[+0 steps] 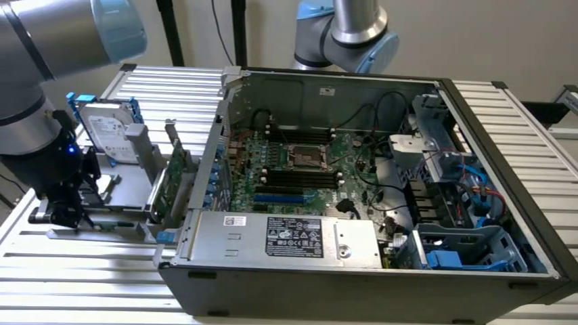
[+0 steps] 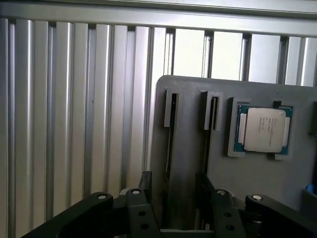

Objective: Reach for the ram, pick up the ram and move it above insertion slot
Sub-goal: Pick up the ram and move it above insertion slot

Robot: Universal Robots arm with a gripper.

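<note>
Sitting on the exterior view's right, the open black and grey metal computer case (image 1: 361, 291) holds the dark memory slots (image 1: 302, 177), well apart from the work. The flat grey plastic parts holder (image 2: 257, 188) lies under the black two-fingered gripper (image 2: 173, 191), whose fingers are spread wide, holding nothing, either side of one narrow groove. The thin, long ram stick (image 2: 171, 144) seems to stand edge-on there. An off-centre squeeze could tilt or jam it, or a finger could catch the holder.
</note>
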